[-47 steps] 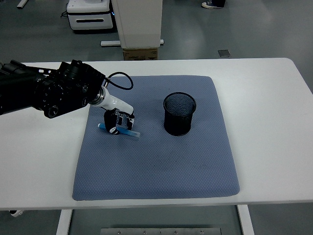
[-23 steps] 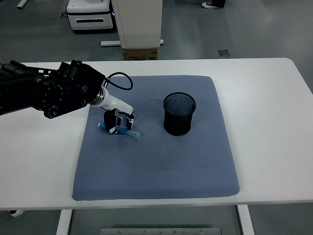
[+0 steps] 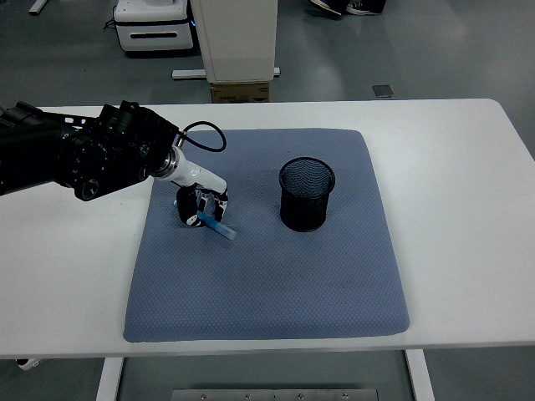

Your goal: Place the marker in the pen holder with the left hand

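Note:
A blue marker is held in my left hand over the left part of the blue-grey mat. The fingers are curled around its upper end and its lower end slants down to the right, just above or touching the mat. The black mesh pen holder stands upright on the mat, about a hand's width to the right of the marker. My left arm comes in from the left edge. My right arm is out of view.
The mat lies on a white table. A black cable loops from the wrist. Beyond the table's far edge stand a white cabinet and a cardboard box on the floor.
My left hand has closed on the marker and tipped it: its left end has risen off the mat into the hand, and the hand has stayed in place.

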`<action>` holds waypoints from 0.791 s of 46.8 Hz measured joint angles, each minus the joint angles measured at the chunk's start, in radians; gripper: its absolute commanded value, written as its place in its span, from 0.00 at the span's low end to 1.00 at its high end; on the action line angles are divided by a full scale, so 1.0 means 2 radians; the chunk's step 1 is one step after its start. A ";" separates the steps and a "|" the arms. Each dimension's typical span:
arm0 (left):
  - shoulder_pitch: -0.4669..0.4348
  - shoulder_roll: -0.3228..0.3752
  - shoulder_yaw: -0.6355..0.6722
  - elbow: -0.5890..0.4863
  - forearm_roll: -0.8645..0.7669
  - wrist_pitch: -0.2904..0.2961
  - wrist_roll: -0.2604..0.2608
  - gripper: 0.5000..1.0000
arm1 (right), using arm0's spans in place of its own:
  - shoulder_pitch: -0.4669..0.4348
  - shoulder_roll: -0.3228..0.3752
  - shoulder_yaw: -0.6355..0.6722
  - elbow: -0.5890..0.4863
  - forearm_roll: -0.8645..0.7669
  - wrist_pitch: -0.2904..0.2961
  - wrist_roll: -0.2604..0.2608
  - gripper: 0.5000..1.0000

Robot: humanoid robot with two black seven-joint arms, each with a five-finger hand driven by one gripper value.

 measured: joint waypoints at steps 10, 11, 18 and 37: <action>0.000 0.000 -0.001 0.003 0.000 0.001 0.000 0.07 | 0.000 0.000 0.000 0.000 0.000 0.000 0.000 1.00; 0.000 0.000 -0.001 0.003 0.000 0.001 0.000 0.07 | 0.000 0.000 0.000 0.000 0.000 0.000 0.000 1.00; 0.000 0.001 -0.005 0.006 0.000 0.001 0.000 0.08 | 0.000 0.000 0.000 0.000 0.000 0.000 0.000 1.00; 0.000 0.001 -0.006 0.006 0.001 0.002 0.000 0.16 | 0.000 0.000 0.000 0.000 0.000 0.000 0.000 1.00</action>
